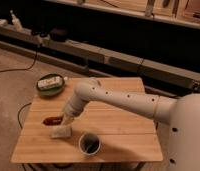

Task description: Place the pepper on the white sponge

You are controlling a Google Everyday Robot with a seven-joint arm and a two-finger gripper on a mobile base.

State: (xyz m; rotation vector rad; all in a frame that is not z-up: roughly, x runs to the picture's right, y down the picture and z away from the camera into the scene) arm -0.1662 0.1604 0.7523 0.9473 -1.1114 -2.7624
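Observation:
The pepper (52, 120), dark red and glossy, is low over the left part of the wooden table (118, 130). My gripper (66, 120) is at the pepper's right end and is shut on it. The white sponge (61, 132) lies flat on the table just below and to the right of the pepper, close under the gripper's tip. Pepper and sponge are apart. Whether the pepper touches the tabletop I cannot tell. My white arm (123, 102) reaches in from the right across the table.
A white cup (89, 144) with a dark inside stands near the front edge, right of the sponge. A green bowl (50, 85) holding a whitish oblong object sits at the back left corner. A dark shelf runs behind the table, and cables lie on the floor to the left.

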